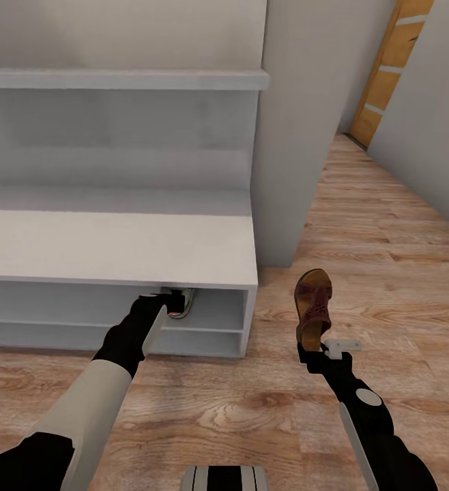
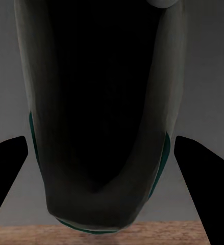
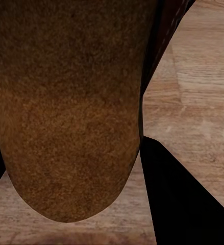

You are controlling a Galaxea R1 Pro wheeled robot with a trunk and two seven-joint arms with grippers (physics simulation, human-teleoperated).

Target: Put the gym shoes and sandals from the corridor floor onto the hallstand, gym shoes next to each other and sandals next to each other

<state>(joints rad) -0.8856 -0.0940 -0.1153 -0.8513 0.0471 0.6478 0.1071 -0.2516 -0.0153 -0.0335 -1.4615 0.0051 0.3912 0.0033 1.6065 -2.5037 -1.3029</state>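
Observation:
The hallstand (image 1: 115, 249) is a low pale grey-white unit with open shelf levels under its flat top. My left gripper (image 1: 166, 300) reaches into the upper open level and is open around a gym shoe (image 1: 183, 302), white with a green stripe. In the left wrist view the gym shoe's dark opening (image 2: 99, 102) sits between the black fingers (image 2: 7, 176). To the right of the hallstand, my right gripper (image 1: 311, 349) is shut on the heel end of a brown sandal (image 1: 314, 303), toe pointing away, over the corridor floor (image 1: 388, 225). The sandal's tan footbed (image 3: 66, 102) shows in the right wrist view.
A grey wall corner (image 1: 293, 136) rises just right of the hallstand. A higher ledge (image 1: 122, 78) runs above the hallstand's top. An orange wooden door (image 1: 388, 68) stands far back right. My base (image 1: 224, 477) shows at the bottom edge.

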